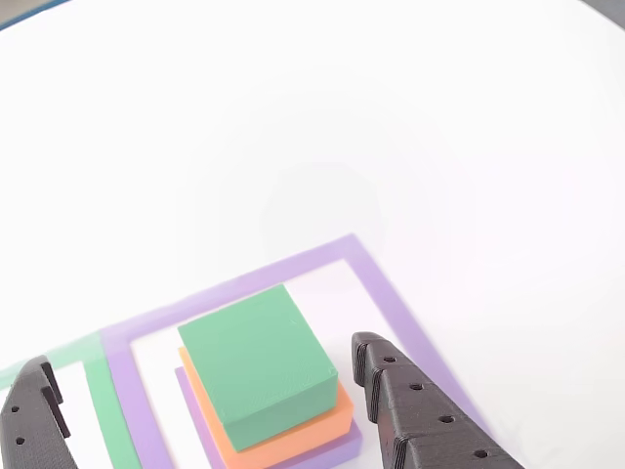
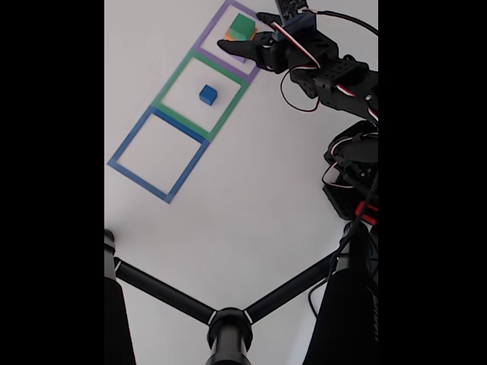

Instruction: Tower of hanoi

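The tower of hanoi stack stands inside a flat purple square outline (image 1: 391,303): a green block (image 1: 259,357) on an orange block (image 1: 293,442) on a purple block (image 1: 346,449). My gripper (image 1: 195,354) is open, one black finger on each side of the stack, neither touching it. In the fixed view the gripper (image 2: 243,30) reaches over the green block (image 2: 242,25) at the top. The small blue cube (image 2: 208,94) sits alone in the green outline (image 2: 176,76).
A blue square outline (image 2: 131,135) lies beyond the green one, nothing in it. The arm and its cables (image 2: 342,76) run down the right side. A black stand (image 2: 228,327) with spreading legs occupies the bottom of the fixed view. The table is white.
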{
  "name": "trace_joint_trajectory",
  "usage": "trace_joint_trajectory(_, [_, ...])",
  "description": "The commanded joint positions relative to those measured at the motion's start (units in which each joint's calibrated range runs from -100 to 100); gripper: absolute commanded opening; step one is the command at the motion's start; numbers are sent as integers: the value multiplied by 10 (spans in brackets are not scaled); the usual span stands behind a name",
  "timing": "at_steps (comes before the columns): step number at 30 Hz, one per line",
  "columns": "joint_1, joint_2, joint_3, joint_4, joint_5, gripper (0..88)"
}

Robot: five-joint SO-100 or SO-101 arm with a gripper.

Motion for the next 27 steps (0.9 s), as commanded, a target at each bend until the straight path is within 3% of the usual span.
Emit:
trace_joint_trajectory(1, [3,25,-16,-44,0,354])
trace_joint_trajectory(19, [-1,103,-51,-92,0,340])
trace_joint_trajectory(27, [1,108,-52,-92,0,294])
